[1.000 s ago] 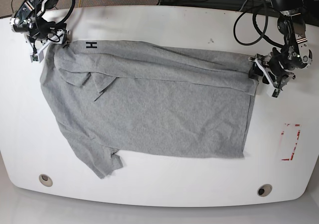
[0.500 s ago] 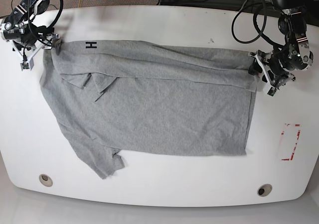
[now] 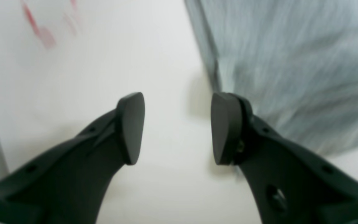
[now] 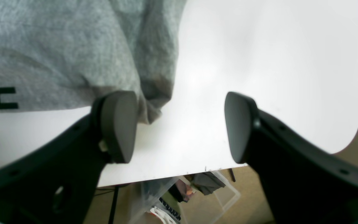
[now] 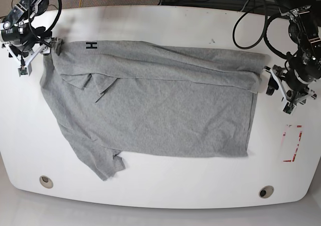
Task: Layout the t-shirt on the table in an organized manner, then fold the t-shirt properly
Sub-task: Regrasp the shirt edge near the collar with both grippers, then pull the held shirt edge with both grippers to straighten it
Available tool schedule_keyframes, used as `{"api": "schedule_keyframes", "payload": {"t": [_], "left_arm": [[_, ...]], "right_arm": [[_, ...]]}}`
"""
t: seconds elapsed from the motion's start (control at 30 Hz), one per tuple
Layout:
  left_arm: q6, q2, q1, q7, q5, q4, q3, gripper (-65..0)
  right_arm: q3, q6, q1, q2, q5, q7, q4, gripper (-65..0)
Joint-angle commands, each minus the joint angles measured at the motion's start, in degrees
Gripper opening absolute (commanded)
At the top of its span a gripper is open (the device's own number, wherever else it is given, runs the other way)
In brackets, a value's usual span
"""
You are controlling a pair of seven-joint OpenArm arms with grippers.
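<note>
Both end effectors, left (image 3: 177, 127) and right (image 4: 179, 126), are open and empty, so re-gripping could bunch the creased t-shirt (image 5: 160, 100) on the desk (image 5: 160, 20).

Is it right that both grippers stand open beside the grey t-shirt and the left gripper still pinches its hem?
Not quite. The left gripper pinches nothing: the left wrist view shows its jaws apart over bare table, the t-shirt lying beside one finger. The right gripper is likewise open.
</note>
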Motion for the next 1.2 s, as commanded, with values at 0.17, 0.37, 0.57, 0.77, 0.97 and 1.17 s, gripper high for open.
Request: {"api": "schedule_keyframes", "payload": {"t": [0.17,0.37,0.57,0.77,0.97,1.17], "left_arm": [[-0.1,3.4,-0.5,-0.3,-0.3,0.9,2.9,-33.2],[-0.1,5.9,-0.4,-0.4,0.0,-0.5,6.8,-33.2],[-0.1,6.5,-0.5,-0.5,0.0,-6.0,7.6,-33.2],[-0.1,6.2,-0.3,-2.8,0.0,-11.2,7.8,-33.2],[-0.1,4.0,0.1,-6.7,0.1,-14.8,7.8,-33.2],[-0.1,1.9,0.6,-8.3,0.1,-17.8,8.1,-33.2]], "right_arm": [[0.7,0.0,4.0,1.2,-0.5,0.9,-2.4,-23.5],[0.7,0.0,7.8,1.8,-0.5,1.2,-8.3,-23.5],[0.4,0.0,10.3,2.1,-0.5,4.9,-14.7,-23.5],[0.2,0.0,11.4,3.2,-0.5,9.2,-21.3,-23.5],[0.2,0.0,11.7,4.1,-0.5,10.7,-26.5,-23.5],[0.2,0.0,11.2,4.4,-0.5,14.6,-30.0,-23.5]]}}
